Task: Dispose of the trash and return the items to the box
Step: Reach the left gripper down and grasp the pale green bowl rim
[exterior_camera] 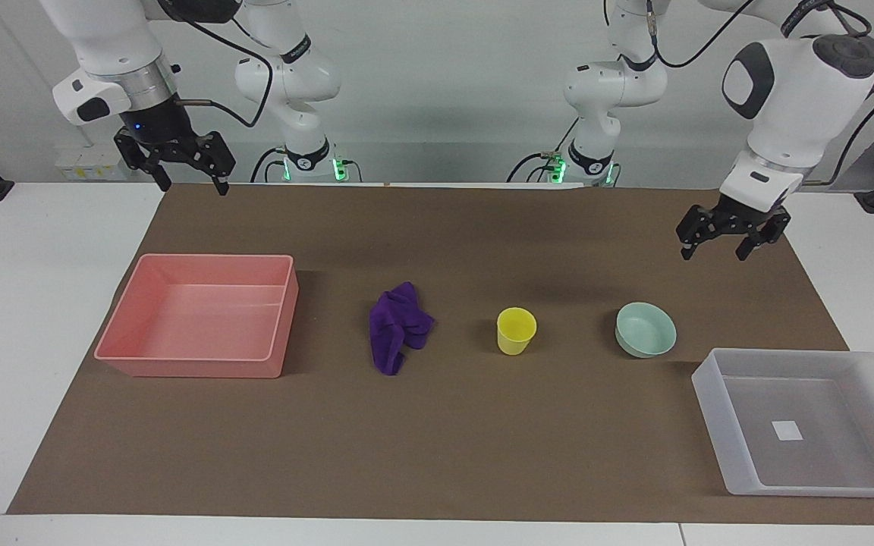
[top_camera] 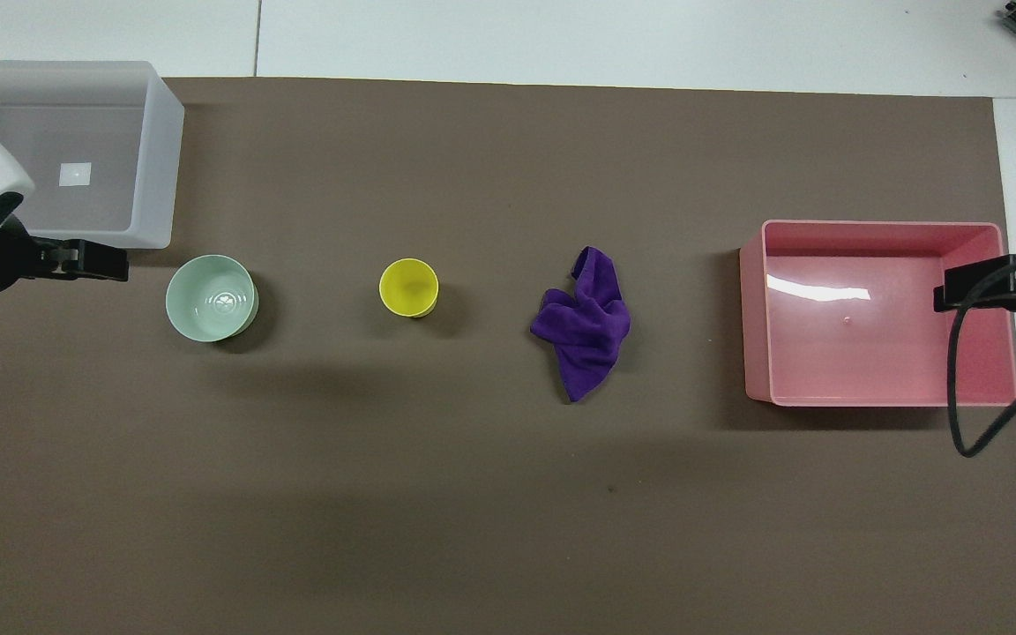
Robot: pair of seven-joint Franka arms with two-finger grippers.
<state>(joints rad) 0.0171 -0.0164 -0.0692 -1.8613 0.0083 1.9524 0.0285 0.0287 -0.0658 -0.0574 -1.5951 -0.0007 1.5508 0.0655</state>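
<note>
Since nothing's been picked up yet, the step in hand looks like the left arm's reach for the shallow round mint-green bowl (exterior_camera: 646, 329), w/ the left gripper (exterior_camera: 724, 240) up in the air over bare brown mat (exterior_camera: 437, 455) toward the left arm's end from the bowl, fingers apart, holding nothing.

Landmark = bowl. Small bright-yellow plastic cup (exterior_camera: 517, 331) stands upright beside it toward the right arm's end, clearly apart. Small deep-purple soft fabric rag (exterior_camera: 399, 327) lies crumpled further that way, past the cup. Pink rectangular plastic tray (exterior_camera: 202, 356) sits further still, well apart from the bowl. Shallow translucent whitish-grey plastic box (exterior_camera: 718, 409) w/ white square sticker (exterior_camera: 788, 431) is just beside the bowl, farther from the robots, toward the left arm's end; nothing in it.

Right gripper (exterior_camera: 185, 171) waits high over the pink tray, well apart from the bowl, fingers spread, holding nothing.

To do it well, imo: come down over the bowl's rim, one finger inside + one outside the wall, pinch the wall rather than span the whole bowl, which prob. is too wide. Keep the wrist vertical so the smooth rim doesn't slip. Lift clear of the box wall before moving across, then lower and release low so it doesn't bounce. Short trip, no rush needed.
</note>
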